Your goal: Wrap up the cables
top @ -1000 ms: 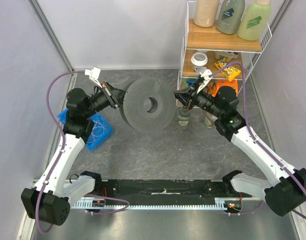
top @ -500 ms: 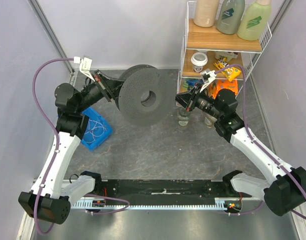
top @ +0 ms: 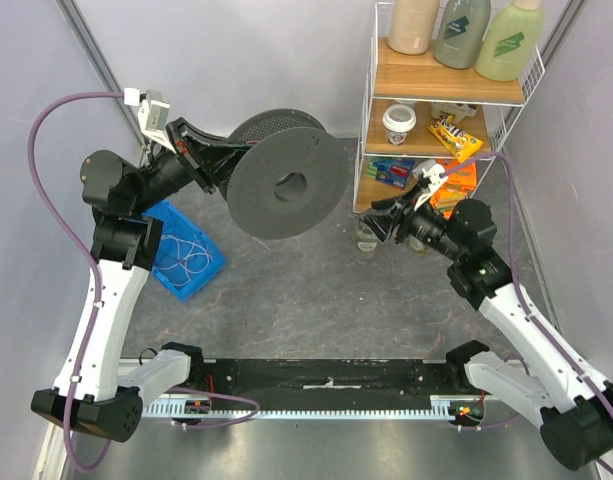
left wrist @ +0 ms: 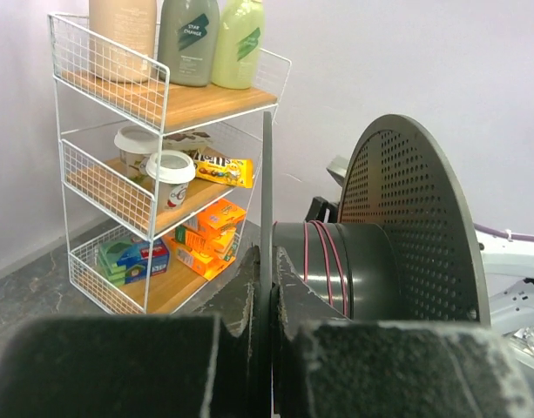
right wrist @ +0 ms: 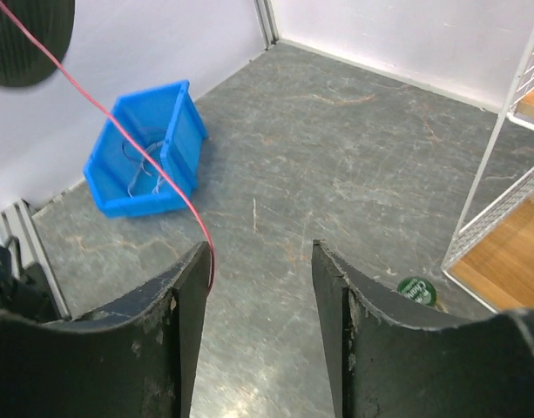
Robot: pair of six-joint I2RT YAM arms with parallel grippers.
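While the right gripper [right wrist: 260,252] stands with its jaws apart and nothing pinched between them, one thin red-pink strand of the cables [right wrist: 118,131] runs just along the inner edge of its left finger. Opposite, the left gripper [left wrist: 267,270] is clenched on the thin rim of one flange of the dark perforated spool [top: 286,185] and holds it tilted, up off the table. A few pink turns sit wound on the spool's hub. The loose strand rises from the right gripper's left finger toward the spool. More cable lies as pale loops in the blue bin [top: 208,275], which sits on the table near the left arm.

Such wire looks very light, limp and rather slippery. It will likely sag, kink or slide out of a weak pinch, so I would take it between the fingertip pads close to the spool and keep a little tension on it. A hard pull could tangle the loops in the bin.

Beyond, the wire rack [top: 368,110] carries three bottles on top, cups and snack packets on the middle shelf, and boxes and packets below. A green-lidded jar [right wrist: 415,290] stands by its foot.
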